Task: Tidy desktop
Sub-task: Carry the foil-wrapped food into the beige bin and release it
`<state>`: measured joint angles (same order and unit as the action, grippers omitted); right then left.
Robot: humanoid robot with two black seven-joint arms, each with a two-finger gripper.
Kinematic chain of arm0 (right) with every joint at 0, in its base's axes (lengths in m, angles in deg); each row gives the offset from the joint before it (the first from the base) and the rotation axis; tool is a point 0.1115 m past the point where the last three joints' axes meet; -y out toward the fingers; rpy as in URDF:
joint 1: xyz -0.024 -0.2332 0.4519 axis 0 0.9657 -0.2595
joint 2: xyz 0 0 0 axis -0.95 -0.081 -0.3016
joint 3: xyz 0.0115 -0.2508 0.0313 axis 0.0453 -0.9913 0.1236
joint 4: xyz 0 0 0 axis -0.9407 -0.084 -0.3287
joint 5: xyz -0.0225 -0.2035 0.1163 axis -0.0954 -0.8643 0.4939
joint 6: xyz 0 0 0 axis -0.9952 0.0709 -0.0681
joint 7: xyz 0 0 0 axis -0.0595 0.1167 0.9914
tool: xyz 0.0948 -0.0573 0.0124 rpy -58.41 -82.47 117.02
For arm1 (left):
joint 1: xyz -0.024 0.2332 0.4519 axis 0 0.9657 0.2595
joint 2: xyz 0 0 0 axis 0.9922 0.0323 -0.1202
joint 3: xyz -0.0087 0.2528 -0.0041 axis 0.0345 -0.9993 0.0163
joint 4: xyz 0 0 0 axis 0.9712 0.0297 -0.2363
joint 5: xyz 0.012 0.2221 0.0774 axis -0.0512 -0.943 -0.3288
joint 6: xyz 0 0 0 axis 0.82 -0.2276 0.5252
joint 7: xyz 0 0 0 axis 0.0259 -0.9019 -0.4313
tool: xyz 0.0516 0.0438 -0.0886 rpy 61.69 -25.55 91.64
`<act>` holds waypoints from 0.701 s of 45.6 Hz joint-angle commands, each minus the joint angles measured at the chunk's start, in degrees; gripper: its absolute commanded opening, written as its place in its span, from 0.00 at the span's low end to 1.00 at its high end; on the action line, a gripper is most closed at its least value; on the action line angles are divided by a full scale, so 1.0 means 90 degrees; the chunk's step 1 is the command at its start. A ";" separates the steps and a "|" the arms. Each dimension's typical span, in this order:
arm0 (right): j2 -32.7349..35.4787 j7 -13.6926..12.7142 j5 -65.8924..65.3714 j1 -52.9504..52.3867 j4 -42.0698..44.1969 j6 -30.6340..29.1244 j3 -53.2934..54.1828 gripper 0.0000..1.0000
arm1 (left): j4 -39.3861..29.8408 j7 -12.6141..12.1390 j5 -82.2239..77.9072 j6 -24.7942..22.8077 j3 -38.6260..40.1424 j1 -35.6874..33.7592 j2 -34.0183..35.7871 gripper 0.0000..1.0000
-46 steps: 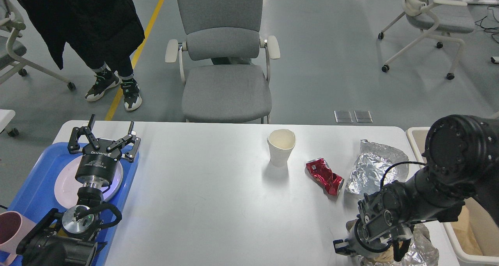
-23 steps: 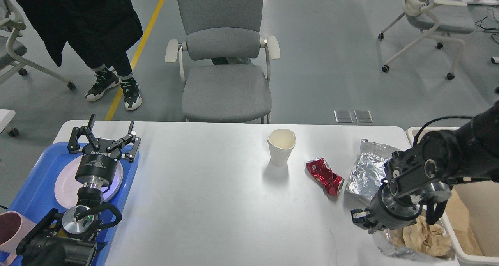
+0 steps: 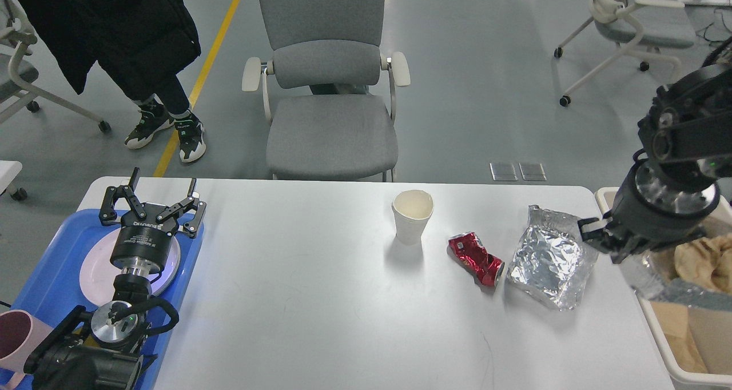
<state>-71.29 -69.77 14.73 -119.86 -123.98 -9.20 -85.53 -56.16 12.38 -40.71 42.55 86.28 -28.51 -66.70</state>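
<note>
We are seeing the white desktop (image 3: 297, 298) carrying a paper cup (image 3: 412, 215), crushed red can (image 3: 476, 259), foil bag (image 3: 548, 261), and blue tray (image 3: 57, 275).

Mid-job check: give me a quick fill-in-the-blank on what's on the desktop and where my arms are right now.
1. The paper cup on the desktop stands ____, mouth up.
2. The crushed can beside the silver foil bag is coloured ____.
3. The left gripper hangs over the ____ tray, fingers spread.
4. The right gripper carries a clear bag of brown paper over the ____ at the table's right end.

Missing words: upright; red; blue; bin
</note>
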 commanded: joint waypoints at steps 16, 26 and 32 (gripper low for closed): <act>0.0937 0.0078 -0.0049 0.0768 0.0891 0.0507 -0.0474 0.00 | 0.0000 0.0000 0.0000 0.0000 -0.0007 0.0010 0.0000 0.96; 0.2021 0.0264 0.0049 0.2262 0.2629 0.0693 -0.0484 0.00 | 0.0000 0.0000 0.0000 0.0000 -0.0007 0.0010 0.0000 0.96; 0.2763 0.0332 0.0010 0.3667 0.4093 0.0703 0.0061 0.00 | 0.0000 0.0000 0.0000 0.0000 0.0002 0.0010 0.0000 0.96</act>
<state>-51.84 -67.23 15.08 -97.11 -97.66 -3.02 -89.17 -56.16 12.38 -40.71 42.55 86.22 -28.42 -66.70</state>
